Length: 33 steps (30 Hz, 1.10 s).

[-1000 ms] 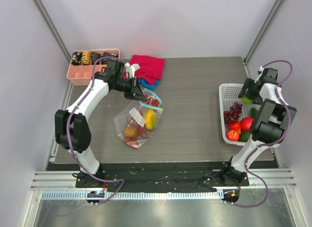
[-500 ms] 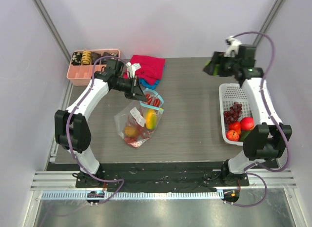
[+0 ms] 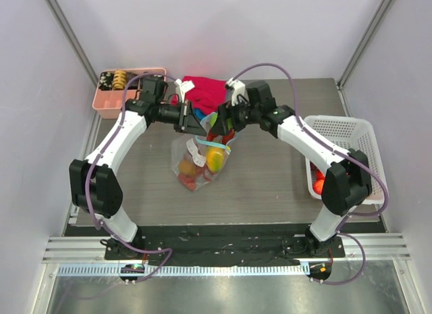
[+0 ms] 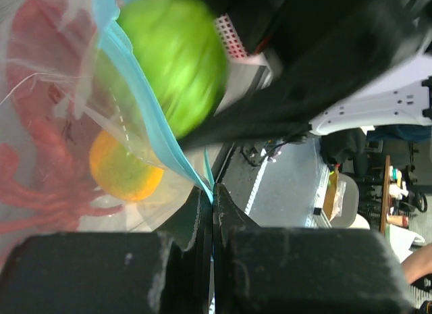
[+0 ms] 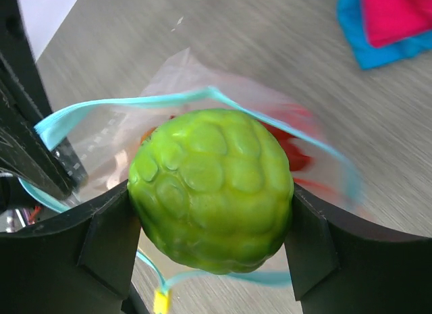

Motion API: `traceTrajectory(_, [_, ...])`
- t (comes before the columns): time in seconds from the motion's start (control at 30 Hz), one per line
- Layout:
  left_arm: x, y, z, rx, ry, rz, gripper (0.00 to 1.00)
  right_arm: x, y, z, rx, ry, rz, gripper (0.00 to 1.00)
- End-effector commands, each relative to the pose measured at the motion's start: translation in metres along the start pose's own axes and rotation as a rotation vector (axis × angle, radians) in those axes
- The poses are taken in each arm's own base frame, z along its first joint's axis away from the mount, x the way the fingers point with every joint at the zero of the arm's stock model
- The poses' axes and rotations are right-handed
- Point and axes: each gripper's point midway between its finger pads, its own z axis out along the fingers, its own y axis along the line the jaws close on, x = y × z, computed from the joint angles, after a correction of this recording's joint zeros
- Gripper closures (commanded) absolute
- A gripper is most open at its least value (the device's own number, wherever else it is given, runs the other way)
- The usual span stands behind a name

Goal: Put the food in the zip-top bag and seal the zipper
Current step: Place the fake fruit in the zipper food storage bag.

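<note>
Right hand (image 5: 210,246) is gripping the green fruit (image 5: 209,186) over the zip-top bag (image 5: 199,74), whose zipper (image 5: 135,100) the left hand (image 4: 210,219) is pinching. Dropped off-centre, it is likely bouncing off the rim.

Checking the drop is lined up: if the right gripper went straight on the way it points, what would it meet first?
Probably the open mouth of the zip-top bag, ringed by the zipper; the right gripper, holding the green fruit, points into it. Depth is unclear.
</note>
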Motion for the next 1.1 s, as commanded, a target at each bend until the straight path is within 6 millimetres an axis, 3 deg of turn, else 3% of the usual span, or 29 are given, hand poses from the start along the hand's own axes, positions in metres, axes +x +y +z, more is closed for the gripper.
traceTrajectory(0.0, [-0.009, -0.042, -0.013, 0.136, -0.051, 0.112, 1.00, -0.017, 0.026, 0.020, -0.024, -0.075, -0.149, 0.93])
traceTrajectory(0.03, [-0.011, -0.045, -0.013, 0.146, -0.059, 0.120, 1.00, -0.013, 0.032, 0.026, -0.032, -0.064, -0.163, 0.92])
traceTrajectory(0.1, [-0.010, -0.050, -0.014, 0.169, -0.062, 0.127, 1.00, -0.010, 0.035, 0.031, -0.028, -0.055, -0.184, 0.79])
traceTrajectory(0.13, [-0.012, -0.052, -0.015, 0.174, -0.072, 0.133, 1.00, -0.007, 0.035, 0.033, -0.027, -0.051, -0.191, 0.70])
traceTrajectory(0.17, [-0.012, -0.054, -0.016, 0.183, -0.072, 0.131, 1.00, -0.006, 0.039, 0.034, -0.030, -0.047, -0.199, 0.49])
traceTrajectory(0.23, [-0.012, -0.058, -0.017, 0.190, -0.078, 0.137, 1.00, -0.007, 0.038, 0.032, -0.020, -0.050, -0.214, 0.25])
traceTrajectory(0.27, [-0.013, -0.057, -0.017, 0.191, -0.080, 0.138, 1.00, -0.012, 0.040, 0.027, -0.014, -0.064, -0.217, 0.09])
traceTrajectory(0.33, [-0.012, -0.058, -0.018, 0.191, -0.083, 0.143, 1.00, -0.017, 0.043, 0.021, -0.014, -0.076, -0.237, 0.01])
traceTrajectory(0.5, [-0.012, -0.056, -0.018, 0.184, -0.090, 0.149, 1.00, -0.033, 0.060, -0.007, -0.045, -0.097, -0.328, 0.00])
traceTrajectory(0.6, [-0.012, -0.057, -0.018, 0.188, -0.093, 0.158, 1.00, -0.037, 0.058, -0.021, -0.007, -0.082, -0.323, 0.00])
traceTrajectory(0.7, [-0.012, -0.056, -0.018, 0.178, -0.098, 0.164, 1.00, -0.038, 0.040, -0.040, 0.040, -0.058, -0.246, 0.00])
traceTrajectory(0.73, [-0.013, -0.054, -0.018, 0.168, -0.104, 0.169, 1.00, -0.042, 0.018, -0.053, 0.074, -0.065, -0.201, 0.00])
traceTrajectory(0.8, [-0.010, -0.051, -0.018, 0.160, -0.105, 0.193, 1.00, -0.038, 0.005, -0.067, 0.053, -0.042, -0.117, 0.00])
traceTrajectory(0.83, [-0.008, -0.050, -0.018, 0.161, -0.103, 0.198, 1.00, -0.041, -0.022, -0.082, 0.099, -0.058, -0.048, 0.00])
traceTrajectory(0.97, [-0.005, -0.050, -0.018, 0.161, -0.107, 0.250, 1.00, -0.016, -0.072, -0.113, 0.174, -0.009, 0.164, 0.02])
traceTrajectory(1.07, [-0.003, -0.050, -0.018, 0.175, -0.101, 0.256, 1.00, -0.002, -0.083, -0.122, 0.176, 0.004, 0.253, 0.11])
